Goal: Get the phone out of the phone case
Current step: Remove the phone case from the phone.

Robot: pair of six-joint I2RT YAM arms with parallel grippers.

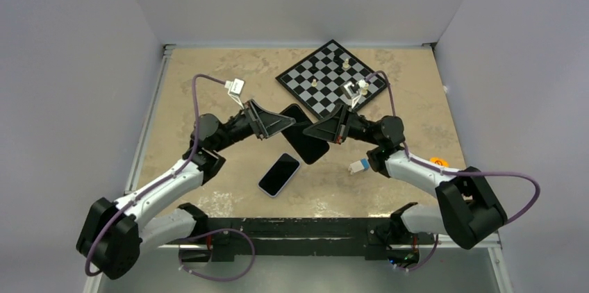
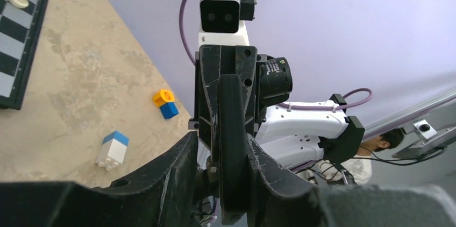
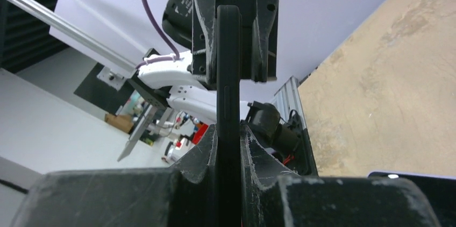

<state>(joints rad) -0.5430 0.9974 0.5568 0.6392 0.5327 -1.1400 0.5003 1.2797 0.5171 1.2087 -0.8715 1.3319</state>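
- The right gripper has its fingers clenched on one end of the black phone case, pressing both faces.
- The left gripper has its fingers straddling the opposite end. One touches and the other seems slightly off, so I cannot tell whether they grip.
- The phone is still inside the case; another phone lies flat on the surface.
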